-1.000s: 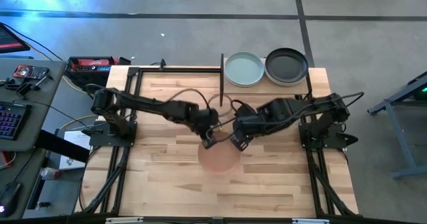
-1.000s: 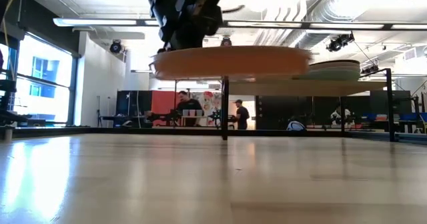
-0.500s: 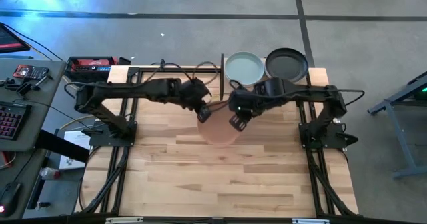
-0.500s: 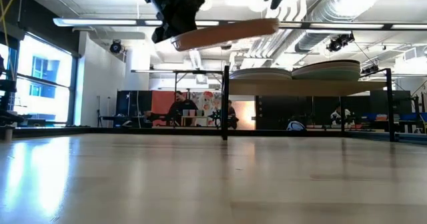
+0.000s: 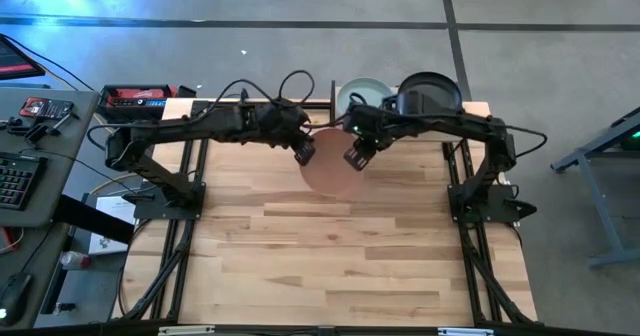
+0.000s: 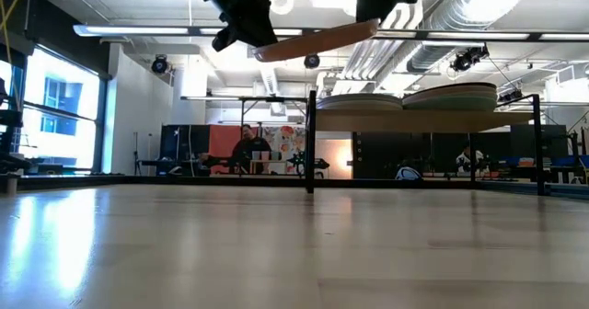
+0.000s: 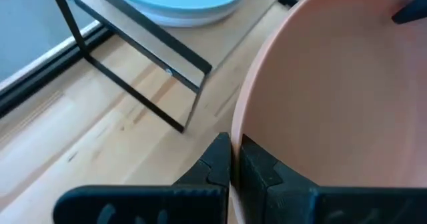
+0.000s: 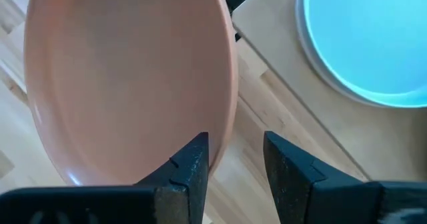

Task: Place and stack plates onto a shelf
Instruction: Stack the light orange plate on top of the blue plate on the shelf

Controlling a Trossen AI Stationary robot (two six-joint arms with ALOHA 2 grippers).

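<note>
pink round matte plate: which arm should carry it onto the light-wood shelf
Right, probably: the left gripper is shut on the rim of the pink round matte plate, while the right gripper stands open beside it.

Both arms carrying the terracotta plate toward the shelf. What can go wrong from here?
1. The terracotta plate hangs tilted in the air; the left gripper pinches only its rim, so it may slip.
2. The right gripper looks open beside the rim, giving little support.
3. The shelf already holds two stacks of plates; a low approach could hit its upright.
</note>
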